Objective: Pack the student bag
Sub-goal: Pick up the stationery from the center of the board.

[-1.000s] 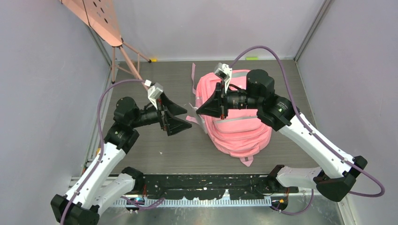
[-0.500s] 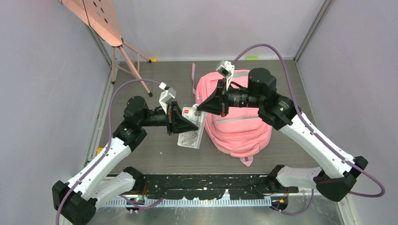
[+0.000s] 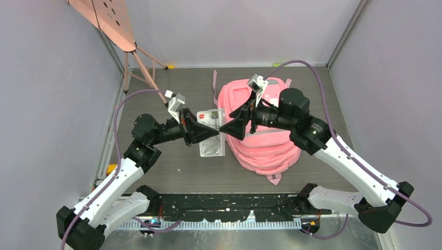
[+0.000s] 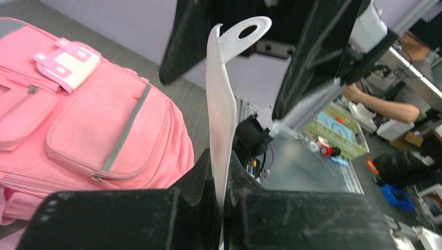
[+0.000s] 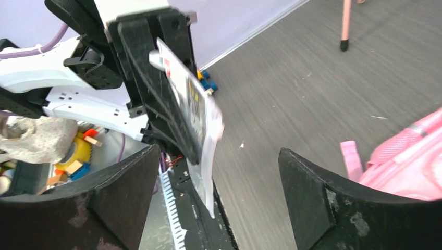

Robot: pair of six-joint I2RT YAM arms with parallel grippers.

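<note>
Packet pinched; bag lying at its three o'clock.
One student bag [image 3: 263,140] lies toward three o'clock of the table's centre with no open mouth showing, so packing may stall. Two claws could collide: left gripper [image 3: 207,130] pinching, right gripper [image 3: 229,127] spread at its three o'clock. One flat packet [image 3: 212,147], held by an edge, may slip.

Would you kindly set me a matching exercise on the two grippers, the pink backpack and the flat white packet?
Things:
1. left gripper
2. right gripper
3. student bag
4. white packet

States or places:
A. lying on the table
B. open, holding nothing
C. clamped between two fingers
D. shut on the packet

Pairs: 1-D, 2-B, 3-A, 4-C.
</note>
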